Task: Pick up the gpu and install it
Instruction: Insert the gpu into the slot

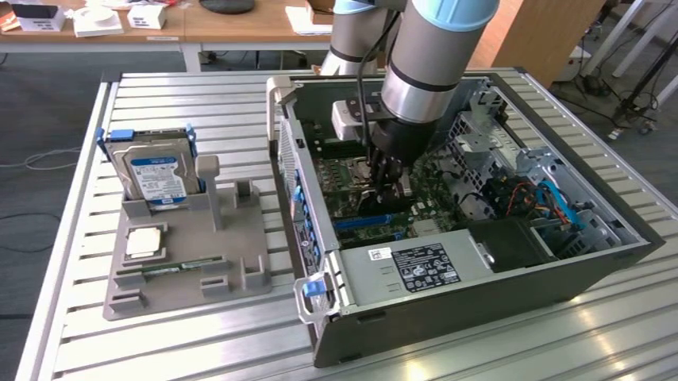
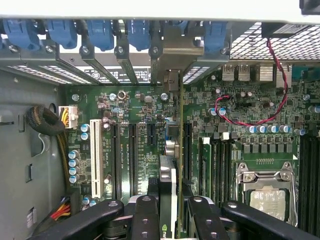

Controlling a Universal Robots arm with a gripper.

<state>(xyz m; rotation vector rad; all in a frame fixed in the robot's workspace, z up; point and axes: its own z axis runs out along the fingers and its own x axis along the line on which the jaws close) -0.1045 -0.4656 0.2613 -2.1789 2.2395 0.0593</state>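
Table: a metal-slatted table (image 1: 159,349) carries everything in the scene.
Computer case: an open computer case (image 1: 477,309) lies on its side on the exterior view's right half of the table, its inside facing up.
Robot arm: the arm (image 1: 429,63) reaches straight down into the case.
Motherboard: a green motherboard (image 2: 145,110) covers the case floor, with black expansion slots side by side and one white slot (image 2: 98,157).
Holder: a gray parts holder (image 1: 180,298) sits on the table at the exterior view's left, just beside the case.
Hard drive: a silver hard drive (image 1: 157,176) with blue rails stands upright in the holder.
Gripper: the gripper (image 1: 386,186) is low over the motherboard, its dark fingers (image 2: 145,215) closed on either side of the gpu.
Gpu: the gpu (image 2: 168,182) stands on edge between the fingers, lined up along a black slot, its metal bracket end at the case's rear openings. Whether it is fully seated cannot be told.
Memory stick: a narrow green stick (image 1: 175,270) lies flat in the holder.
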